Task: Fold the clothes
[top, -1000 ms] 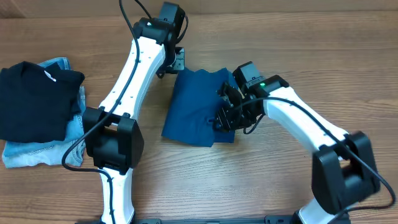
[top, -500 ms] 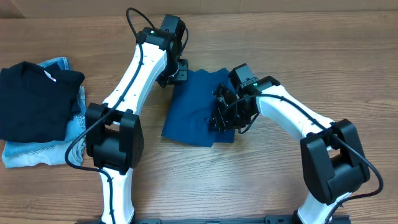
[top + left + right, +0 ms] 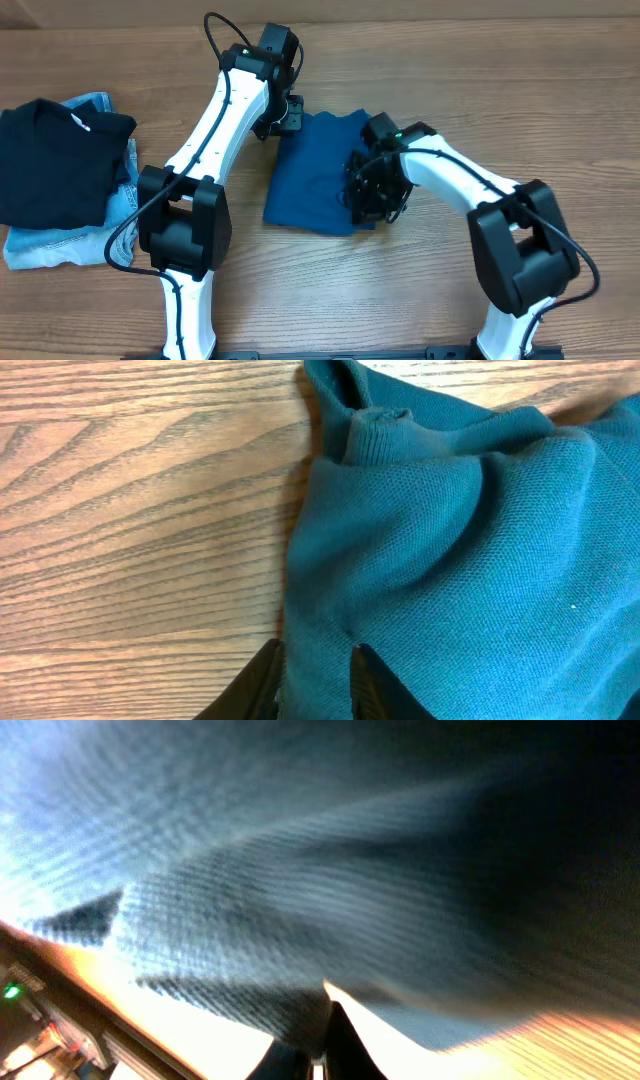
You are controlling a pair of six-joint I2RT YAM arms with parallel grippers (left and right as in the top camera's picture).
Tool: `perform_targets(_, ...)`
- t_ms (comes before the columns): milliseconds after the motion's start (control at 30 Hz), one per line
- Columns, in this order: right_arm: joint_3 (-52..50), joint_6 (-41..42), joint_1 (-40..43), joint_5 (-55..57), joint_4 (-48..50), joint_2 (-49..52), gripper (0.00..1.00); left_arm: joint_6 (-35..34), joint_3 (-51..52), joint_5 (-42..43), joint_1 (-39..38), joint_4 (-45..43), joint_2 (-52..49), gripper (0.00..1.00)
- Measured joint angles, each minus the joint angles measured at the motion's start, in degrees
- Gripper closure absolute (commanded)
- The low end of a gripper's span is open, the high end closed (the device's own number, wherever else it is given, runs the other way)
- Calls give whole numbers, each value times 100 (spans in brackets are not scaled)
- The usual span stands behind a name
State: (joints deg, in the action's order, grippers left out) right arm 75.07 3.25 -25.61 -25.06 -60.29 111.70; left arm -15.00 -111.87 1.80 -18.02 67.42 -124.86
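Teal shirt [image 3: 315, 175] lying rumpled mid-table, with a gripper at either side

Closest to the robot's base, the right gripper [image 3: 372, 195] sits on the shirt's right edge. It's clamped tight, with a fold of the knit pinched at its tips. The shirt itself is spread on the wooden table [image 3: 500, 90] between the two arms. At its far-left corner, by the collar, the left gripper [image 3: 285, 115] has its fingers [image 3: 372, 680] slightly apart above the shirt's edge, with nothing between them.
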Motion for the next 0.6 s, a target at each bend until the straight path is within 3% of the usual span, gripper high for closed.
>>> perform_targets(200,544,-4,87,1397,245,-752,96,20,0,2,0,0,0,74)
perform_targets(500,240,-7,87,2109,374,-745,93,20,0,17,0,7,0,71)
perform_targets(533,98,-7,87,2111,409,-745,92,22,0,15,0,7,0,71)
perform_targets(600,-190,-4,87,2120,409,-745,78,24,0,17,0,7,0,70)
